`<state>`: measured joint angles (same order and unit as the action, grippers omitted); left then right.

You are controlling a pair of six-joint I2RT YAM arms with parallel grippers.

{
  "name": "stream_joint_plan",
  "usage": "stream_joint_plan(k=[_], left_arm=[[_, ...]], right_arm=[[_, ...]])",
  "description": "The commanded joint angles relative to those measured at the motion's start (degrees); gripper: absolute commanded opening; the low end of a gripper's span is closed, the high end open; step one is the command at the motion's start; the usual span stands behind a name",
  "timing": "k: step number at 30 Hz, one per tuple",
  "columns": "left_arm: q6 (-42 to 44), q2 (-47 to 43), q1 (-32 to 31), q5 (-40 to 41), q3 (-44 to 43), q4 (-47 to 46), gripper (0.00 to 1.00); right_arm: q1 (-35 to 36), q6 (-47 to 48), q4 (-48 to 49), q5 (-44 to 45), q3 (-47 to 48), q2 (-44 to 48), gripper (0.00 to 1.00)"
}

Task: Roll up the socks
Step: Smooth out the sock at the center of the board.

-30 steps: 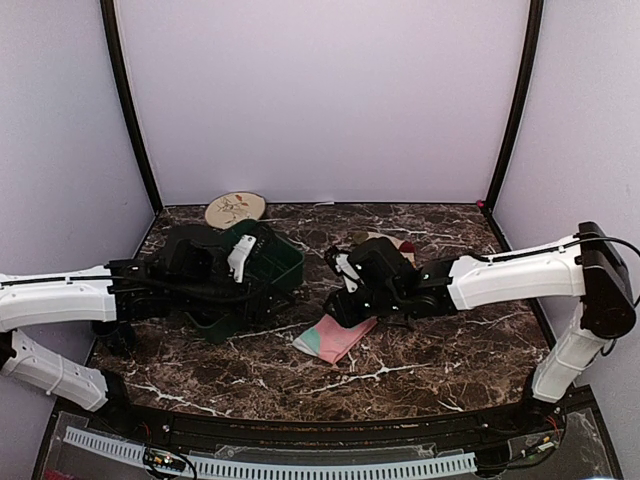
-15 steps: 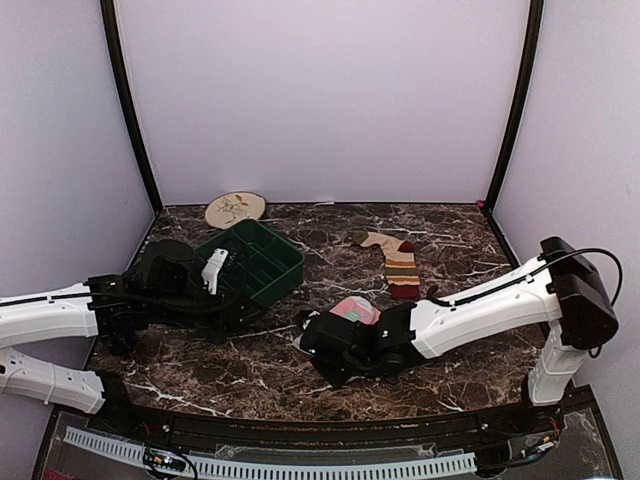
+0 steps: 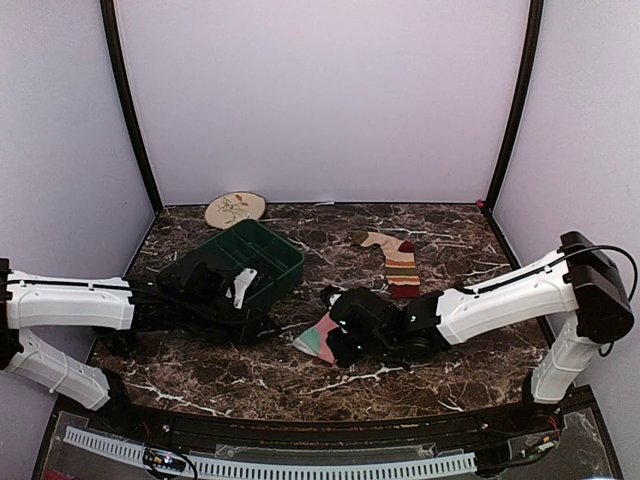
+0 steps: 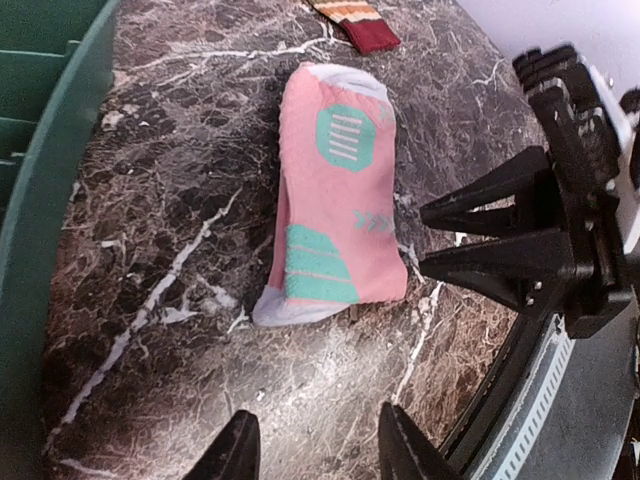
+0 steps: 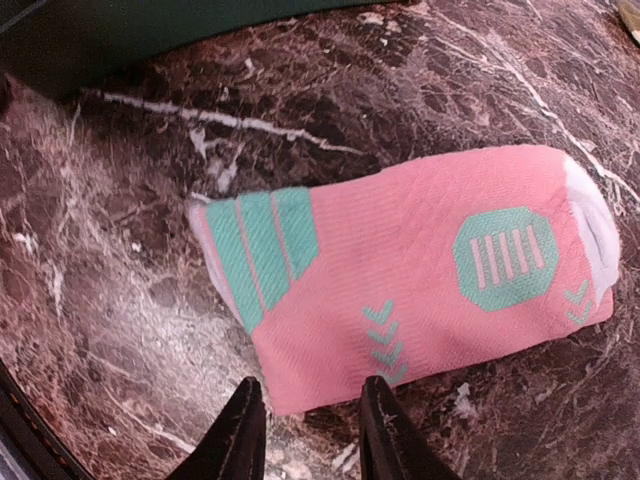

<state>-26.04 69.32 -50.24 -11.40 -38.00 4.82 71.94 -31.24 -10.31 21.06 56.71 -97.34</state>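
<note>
You're hovering the right gripper (image 5: 312, 400) over the pink sock (image 5: 420, 270), near centre, jaws apart; left gripper (image 4: 318, 415) gaping too, the striped sock (image 3: 400, 268) lying farther back. Soft, floppy: be pinching a short end.

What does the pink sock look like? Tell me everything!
The pink sock is soft-looking knit fabric with mint-green patches: a striped octagon, a striped band and tiny chevrons. Its ends are white. It lies flat, not rolled, on the dark marble table. The right gripper points at its long edge with jaws open; whether it touches the sock is unclear.
</note>
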Motion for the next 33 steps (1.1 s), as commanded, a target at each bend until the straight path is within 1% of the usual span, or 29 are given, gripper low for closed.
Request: stream_joint_plan(k=[1, 6, 9, 12, 16, 19, 23, 26, 29, 33], left_arm=[[3.2, 7.3, -1.9, -1.9, -5.9, -2.8, 0.43], [5.1, 17.8, -2.8, -3.8, -12.9, -3.1, 0.40], [5.3, 22.3, -3.1, -5.0, -16.1, -4.1, 0.40], [5.6, 25.6, -3.2, -5.8, -18.8, -4.3, 0.38], [6.6, 29.3, -3.3, -7.5, -21.6, -3.9, 0.32], [6.5, 30.9, -3.3, -8.6, -21.7, -4.6, 0.30], [5.3, 32.5, -3.3, -10.8, -20.7, -6.1, 0.23], [4.1, 32.5, -3.3, -10.7, -18.8, -8.0, 0.21], [2.5, 32.7, -3.3, -11.1, -17.0, -10.2, 0.17], [0.8, 34.2, -3.2, -10.5, -15.8, -10.8, 0.13]], right_arm=[[-4.5, -4.5, 11.4, -7.2, -4.2, 2.9, 0.29], [-11.4, -7.7, 21.7, -15.3, -9.2, 4.6, 0.22], [-15.4, -9.4, 27.0, -20.6, -11.0, 3.9, 0.21], [-19.1, -10.9, 30.7, -25.7, -11.6, 1.9, 0.20], [-22.3, -13.9, 37.1, -31.2, -12.7, -0.8, 0.20], [-24.2, -17.0, 43.0, -35.8, -13.4, -3.7, 0.19], [-25.3, -19.8, 48.6, -41.5, -12.6, -8.7, 0.19], [-25.6, -21.9, 52.3, -43.3, -12.4, -11.4, 0.19], [-25.9, -24.2, 56.0, -44.8, -12.7, -13.8, 0.18], [-26.2, -26.1, 58.0, -45.5, -12.6, -16.2, 0.18]])
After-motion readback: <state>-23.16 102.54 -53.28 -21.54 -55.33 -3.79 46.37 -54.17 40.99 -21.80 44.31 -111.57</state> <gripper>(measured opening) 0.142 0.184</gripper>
